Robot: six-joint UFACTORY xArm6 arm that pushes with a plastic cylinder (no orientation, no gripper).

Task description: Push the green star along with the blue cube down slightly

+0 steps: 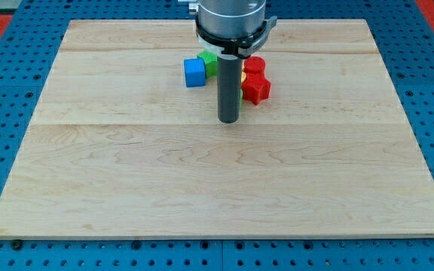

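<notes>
Camera view has your tip [228, 120] on the counter [202, 181], below the green star [209, 62] and blue cube [194, 72]. Rod end effector holds nothing; the push looks undone.

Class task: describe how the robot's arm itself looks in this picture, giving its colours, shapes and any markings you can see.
My arm ends in a straight, dark grey cylindrical rod, with my tip flat and round. Above the rod sits a wider, shiny silver-grey round housing with a black ring-shaped collar beneath it. No cables, labels or markings are visible, and the upper arm is cut off by the view's top.
</notes>
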